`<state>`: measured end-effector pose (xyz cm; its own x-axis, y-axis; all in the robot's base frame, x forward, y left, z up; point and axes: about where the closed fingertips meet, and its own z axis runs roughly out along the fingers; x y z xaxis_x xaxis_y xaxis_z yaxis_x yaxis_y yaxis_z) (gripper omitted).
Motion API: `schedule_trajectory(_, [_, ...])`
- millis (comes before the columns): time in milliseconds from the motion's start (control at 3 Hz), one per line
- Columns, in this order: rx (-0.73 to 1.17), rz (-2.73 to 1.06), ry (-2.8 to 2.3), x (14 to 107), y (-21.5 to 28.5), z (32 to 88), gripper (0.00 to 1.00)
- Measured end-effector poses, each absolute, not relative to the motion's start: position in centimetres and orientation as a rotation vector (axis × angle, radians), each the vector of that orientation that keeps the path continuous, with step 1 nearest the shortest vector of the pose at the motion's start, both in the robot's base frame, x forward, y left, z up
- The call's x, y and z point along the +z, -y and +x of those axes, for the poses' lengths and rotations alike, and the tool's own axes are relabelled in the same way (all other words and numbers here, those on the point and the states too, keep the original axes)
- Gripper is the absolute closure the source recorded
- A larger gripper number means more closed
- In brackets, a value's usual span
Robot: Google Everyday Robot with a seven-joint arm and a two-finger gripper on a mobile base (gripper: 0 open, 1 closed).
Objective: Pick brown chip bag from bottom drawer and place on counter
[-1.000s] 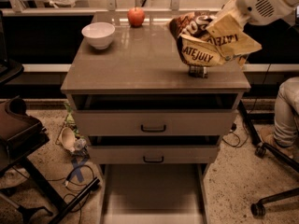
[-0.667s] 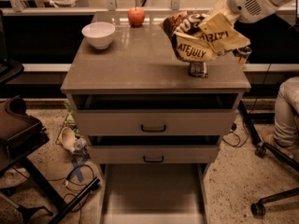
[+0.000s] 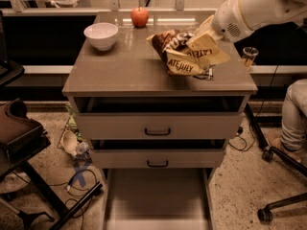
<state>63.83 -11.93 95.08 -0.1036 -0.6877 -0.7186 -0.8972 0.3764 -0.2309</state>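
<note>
Speckled flooring is seen around a grey-beige cabinet [image 3: 158,126] whose glossy tabletop [image 3: 120,66] carries a white bowl [image 3: 100,35] at the back left and a red apple [image 3: 140,17] at the back edge. A white arm [image 3: 254,8] is seen reaching in from the upper right. Its tool [image 3: 205,49] is held over the right part of the tabletop, its pale fingers pressed onto the brown chip bag [image 3: 172,47], which is pinched at its right side and tilted. Whether the bag's lower edge touches the tabletop cannot be told. The bottom drawer [image 3: 156,195] is pulled far out, with its smooth floor exposed. A cup [image 3: 249,56] is seen on a ledge beyond the cabinet's right edge.
</note>
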Motion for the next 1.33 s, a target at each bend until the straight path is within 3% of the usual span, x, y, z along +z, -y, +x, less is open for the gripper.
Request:
schedule_trajectory(667, [0.347,-1.385,-1.854,94.76,11.47,63.89,0.59])
schedule_trajectory(1000, [0.352,-1.390,-1.852,94.62,11.15,63.91,0.28])
schedule_trajectory(1333, [0.355,-1.393,-1.851,94.54,10.95,63.92,0.04])
